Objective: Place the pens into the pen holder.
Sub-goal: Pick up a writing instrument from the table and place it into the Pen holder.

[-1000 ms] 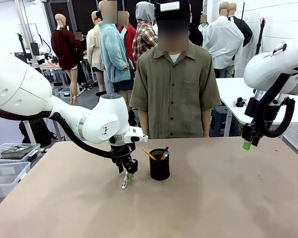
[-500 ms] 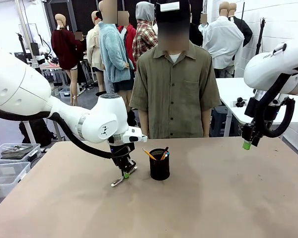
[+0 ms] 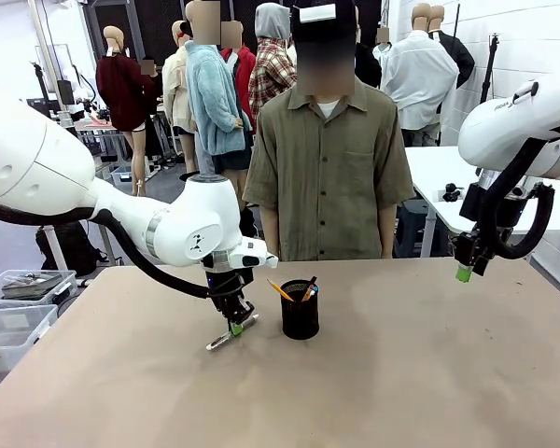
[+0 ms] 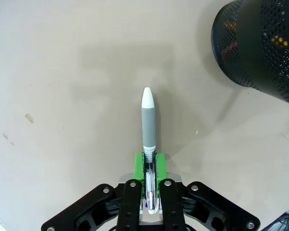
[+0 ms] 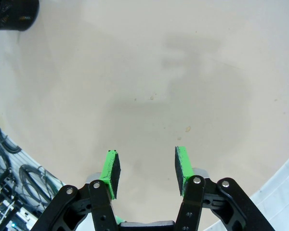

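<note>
The silver-white pen [image 3: 229,334] sits clamped between the green pads [image 4: 156,163] of the left gripper [image 3: 234,327], held low over the table [image 3: 401,392] and nearly level, its white tip pointing forward and toward the robot's right; whether the tip touches the surface cannot be told. In the left wrist view the pen [image 4: 149,126] extends forward from the closed fingers, with bare tabletop ahead of it and to its sides. The pen holder [image 3: 300,315] stands upright just beside the left gripper, on its right, near the middle of the table and well clear of every table edge. It contains the orange-yellow pen [image 3: 280,290] and the dark pen [image 3: 308,287], both leaning against the rim with their upper ends projecting above it. The right gripper [image 3: 464,272] hangs above the far right part of the table, well apart from the holder, its fingers [image 5: 110,171] spread and gripping nothing. A person [image 3: 329,159] stands at the far edge, behind the holder.
</note>
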You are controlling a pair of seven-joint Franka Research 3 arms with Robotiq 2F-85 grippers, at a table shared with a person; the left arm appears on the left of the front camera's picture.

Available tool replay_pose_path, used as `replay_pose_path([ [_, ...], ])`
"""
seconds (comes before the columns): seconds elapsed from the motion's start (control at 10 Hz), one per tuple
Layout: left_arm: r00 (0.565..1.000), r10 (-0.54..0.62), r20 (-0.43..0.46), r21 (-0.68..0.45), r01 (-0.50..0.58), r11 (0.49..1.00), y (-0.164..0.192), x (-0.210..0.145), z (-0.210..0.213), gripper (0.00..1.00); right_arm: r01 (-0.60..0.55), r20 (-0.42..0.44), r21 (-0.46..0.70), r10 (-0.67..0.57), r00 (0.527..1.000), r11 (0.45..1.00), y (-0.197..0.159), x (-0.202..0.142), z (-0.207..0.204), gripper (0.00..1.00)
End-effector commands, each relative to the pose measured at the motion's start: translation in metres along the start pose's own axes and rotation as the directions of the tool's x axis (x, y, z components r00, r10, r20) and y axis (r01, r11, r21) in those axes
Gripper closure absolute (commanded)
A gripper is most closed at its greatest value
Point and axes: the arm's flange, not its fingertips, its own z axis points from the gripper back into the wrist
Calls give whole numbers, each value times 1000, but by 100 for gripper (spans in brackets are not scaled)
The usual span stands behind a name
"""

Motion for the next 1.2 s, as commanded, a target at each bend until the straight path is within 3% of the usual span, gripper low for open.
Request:
replay_pose_path([
  [0.0, 995, -4, 95, -20, 6, 1000, 14, -24, 30, 100, -8, 1, -4, 8, 1000, 1000, 1, -2, -1, 41],
  [0.2, 978, 29, 207, -41, -21, 999, 33, -49, 53, 100, -8, 1, -4, 8, 1000, 1000, 1, -2, -1, 41],
  [0.4, 932, 45, 361, -167, 17, 986, 59, -78, 67, 100, -8, 1, -4, 8, 1000, 1000, 1, -2, -1, 41],
  [0.5, 879, 13, 476, -192, 89, 977, 64, -88, 73, 100, -8, 1, -4, 8, 1000, 1000, 1, -2, -1, 41],
  [0.7, 734, -36, 678, -192, 225, 955, 74, -99, 83, 100, -8, 1, -4, 8, 1000, 1000, 1, -2, -1, 41],
  [1.1, 510, -33, 860, -200, 395, 897, 86, -92, 89, 100, -8, 1, -4, 8, 1000, 1000, 1, -2, -1, 41],
])
